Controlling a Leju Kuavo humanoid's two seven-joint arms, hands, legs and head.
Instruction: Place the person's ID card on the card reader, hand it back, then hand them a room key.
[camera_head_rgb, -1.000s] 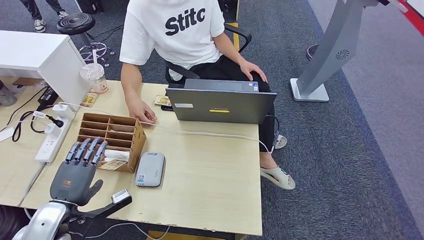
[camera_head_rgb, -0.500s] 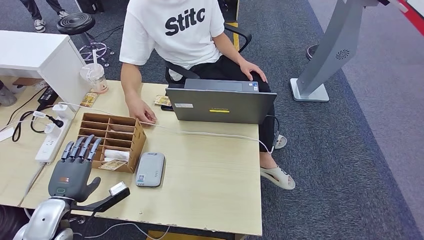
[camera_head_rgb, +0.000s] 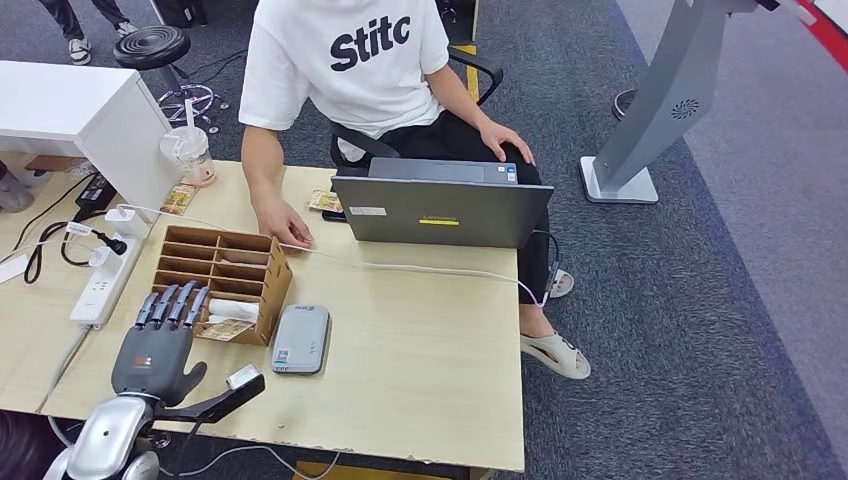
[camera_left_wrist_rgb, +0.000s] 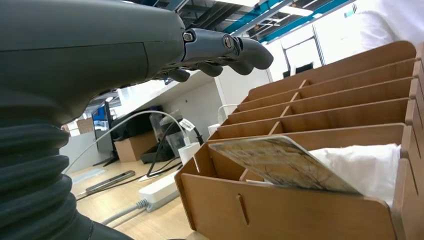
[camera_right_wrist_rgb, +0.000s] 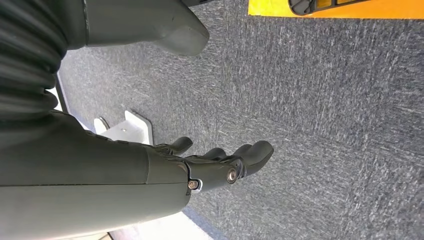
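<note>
A light wooden table (camera_head_rgb: 420, 350) stands on grey carpet (camera_head_rgb: 700, 300), with a white cabinet (camera_head_rgb: 70, 105) at its far left corner and a grey kiosk stand (camera_head_rgb: 660, 110) off to the right. A person (camera_head_rgb: 350, 60) in a white T-shirt sits on the far side behind an open laptop (camera_head_rgb: 440, 210), one hand flat on the table just beside it. A wooden organiser (camera_head_rgb: 235, 270) with rows of slots sits near the left edge; its nearest slot holds a patterned card (camera_left_wrist_rgb: 280, 162) leaning on something white, possibly a room key, though I cannot tell. The grey card reader (camera_head_rgb: 300, 338) lies just right of the organiser. A power strip (camera_head_rgb: 100, 280) and cables lie at far left.

The left hand (camera_head_rgb: 160, 340) hovers palm down at the organiser's near left corner, fingers straight and together, released, holding nothing. The right hand (camera_right_wrist_rgb: 220, 165) hangs over carpet, fingers loosely extended, empty.
</note>
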